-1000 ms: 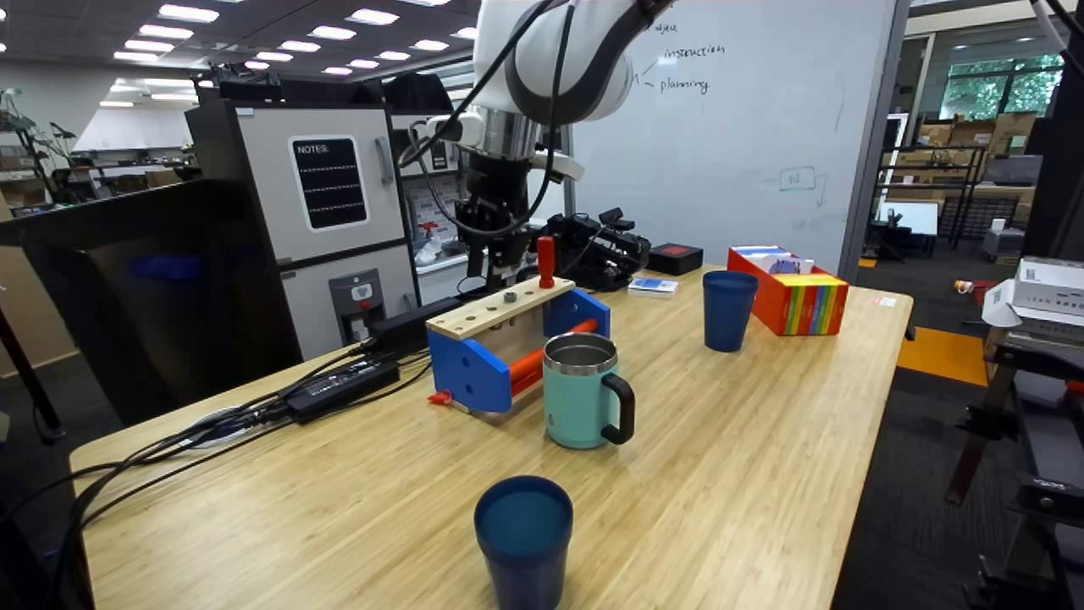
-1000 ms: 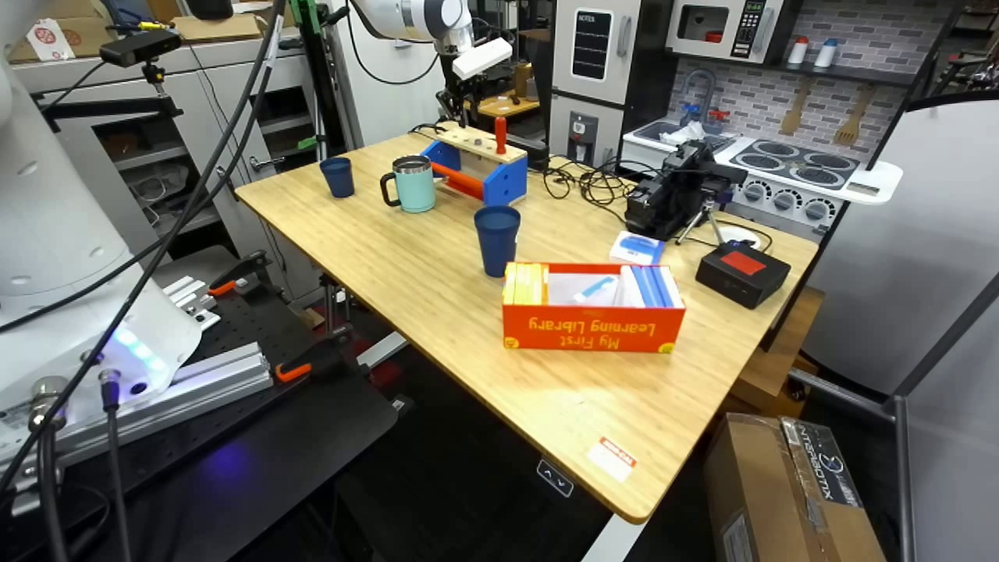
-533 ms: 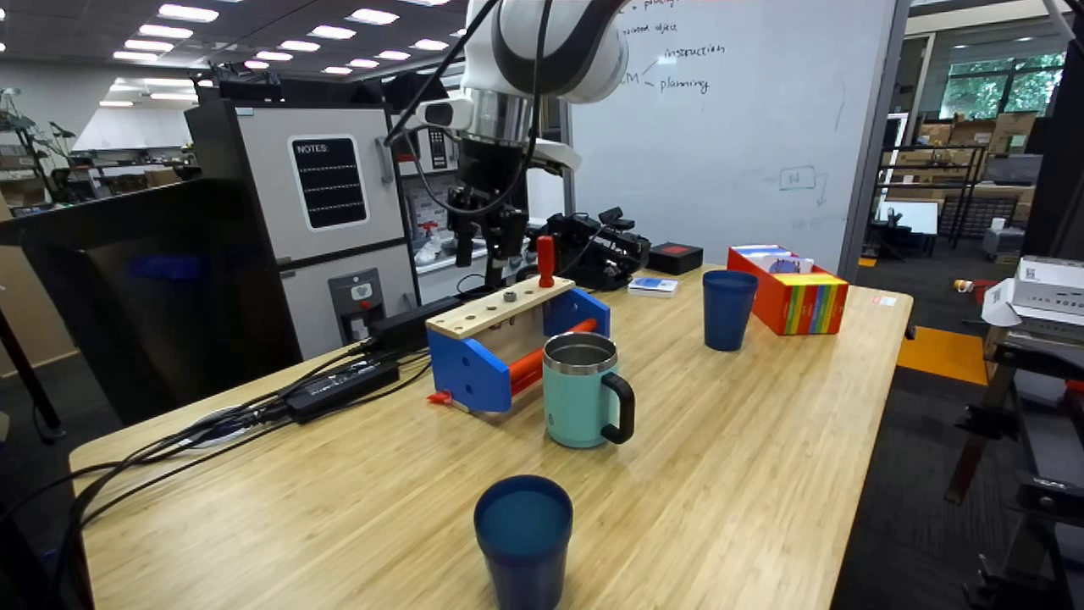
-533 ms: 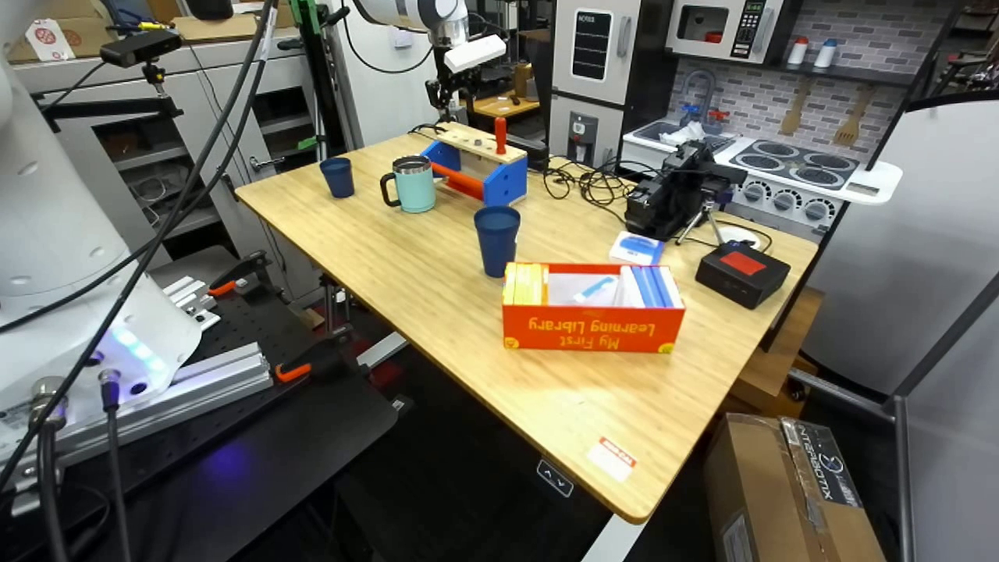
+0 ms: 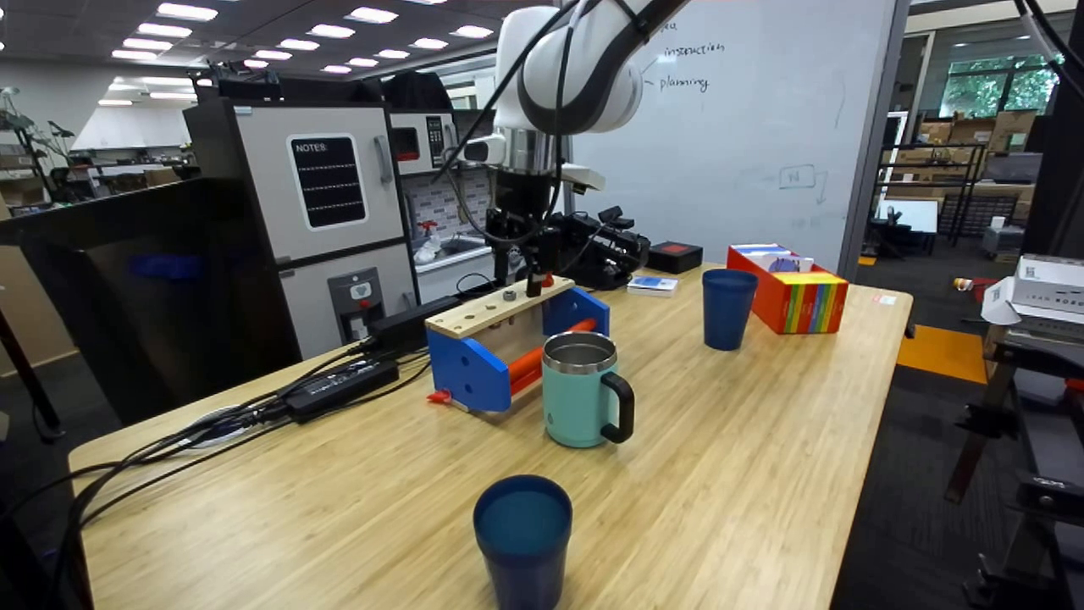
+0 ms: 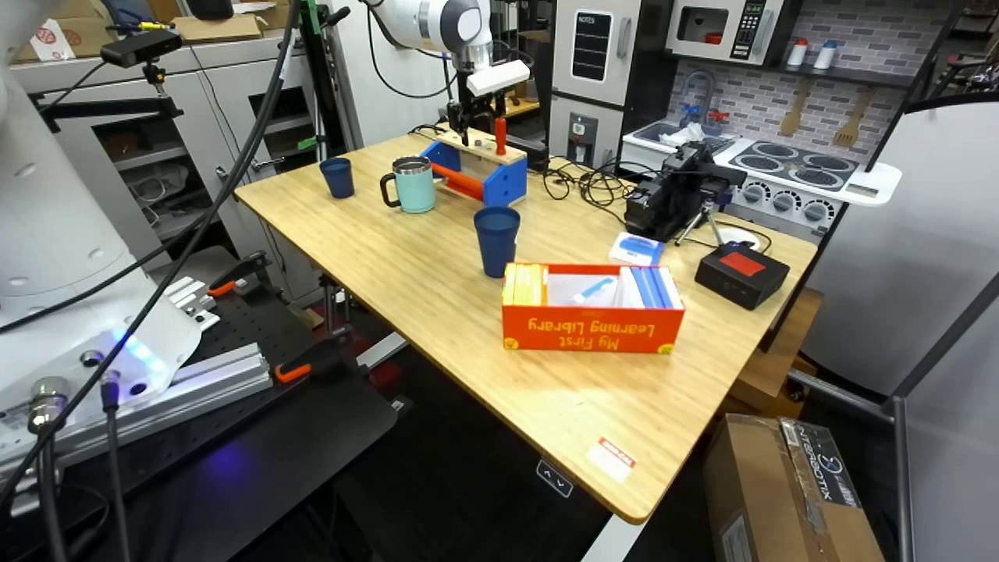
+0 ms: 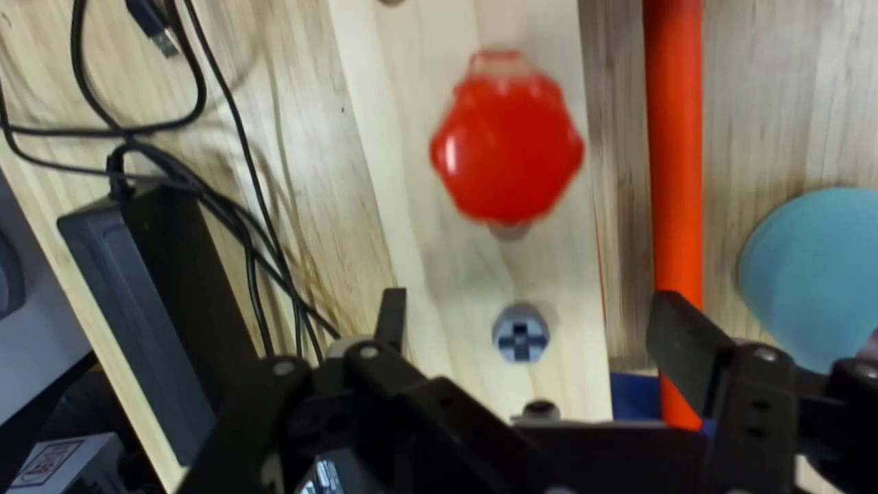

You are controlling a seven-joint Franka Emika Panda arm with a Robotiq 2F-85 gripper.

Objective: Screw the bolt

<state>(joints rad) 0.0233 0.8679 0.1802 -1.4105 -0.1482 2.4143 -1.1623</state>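
Wrist view: end effector (image 7: 528, 324) spread, we should descend squarely round the bolt (image 7: 520, 335) by the desk's (image 7: 312, 130) far edge.

wrist: near, facing down over bolt (image 7: 521, 335) | both exterior views: farther, sharing table (image 5: 720, 474), seemingly bolt

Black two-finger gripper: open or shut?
Open: in the wrist view the gripper has its fingers wide apart, the grey hex-head bolt showing between them, ungripped.

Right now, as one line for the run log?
task: screw bolt | bolt: in board, head up, ungripped | jaws: open, empty | red handle: upright beside bolt
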